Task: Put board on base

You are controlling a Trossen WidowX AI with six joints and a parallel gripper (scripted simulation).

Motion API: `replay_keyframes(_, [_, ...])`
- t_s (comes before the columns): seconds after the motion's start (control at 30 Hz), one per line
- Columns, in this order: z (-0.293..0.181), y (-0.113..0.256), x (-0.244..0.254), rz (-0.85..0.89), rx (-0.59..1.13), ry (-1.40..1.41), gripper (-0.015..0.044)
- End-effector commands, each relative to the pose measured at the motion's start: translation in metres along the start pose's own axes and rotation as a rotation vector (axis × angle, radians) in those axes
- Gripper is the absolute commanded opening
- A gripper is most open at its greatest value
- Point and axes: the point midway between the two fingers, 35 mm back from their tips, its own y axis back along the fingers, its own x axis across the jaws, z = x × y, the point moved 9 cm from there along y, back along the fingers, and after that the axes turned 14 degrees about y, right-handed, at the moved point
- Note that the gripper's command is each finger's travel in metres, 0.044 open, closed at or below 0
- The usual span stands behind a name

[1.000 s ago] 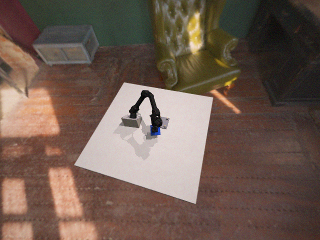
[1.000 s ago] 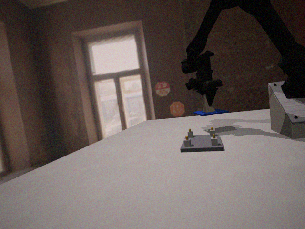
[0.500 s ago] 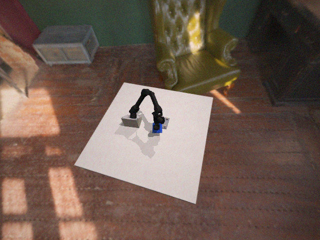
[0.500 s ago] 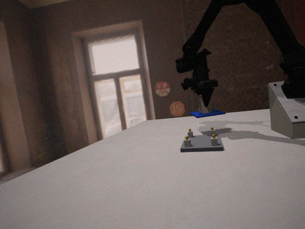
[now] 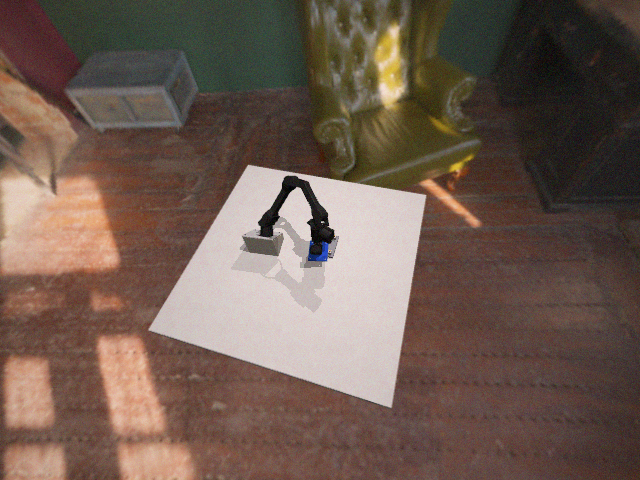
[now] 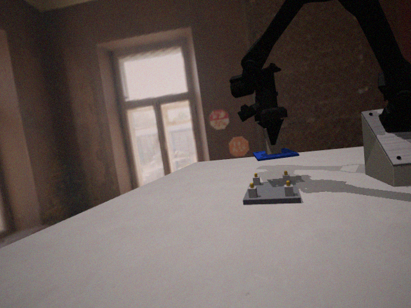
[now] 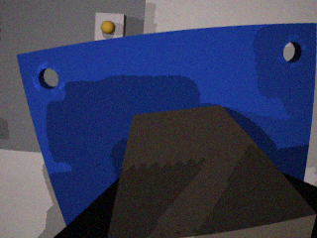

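Note:
The blue board (image 5: 313, 256) (image 6: 286, 153) (image 7: 163, 59) is in the air, handle side up and roughly level. My gripper (image 5: 316, 249) (image 6: 272, 144) is shut on its square handle (image 7: 170, 139). The grey base (image 5: 334, 248) (image 6: 271, 200) (image 7: 20, 99) stands on the table, lower than the board. All four posts and gold pins show in the exterior view. In the wrist view one gold pin (image 7: 107, 27) shows just past the board's upper edge, right of the left hole. Grey shows through the left hole. The board's lower middle is hidden there.
The arm's grey wedge mount (image 5: 262, 243) (image 6: 378, 155) stands on the white table top (image 5: 310, 341) (image 6: 166, 251). In the top view the base is partly hidden behind the board and wrist. Shadows of the arm fall on the table.

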Motion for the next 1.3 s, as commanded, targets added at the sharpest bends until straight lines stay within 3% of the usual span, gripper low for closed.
replay_keyframes(0.0, [0.008,0.003,0.01,-0.001,-0.009,-0.021,0.0])
replay_keyframes(1.27, [0.049,0.0,0.075,0.032,-0.009,-0.185,0.0])
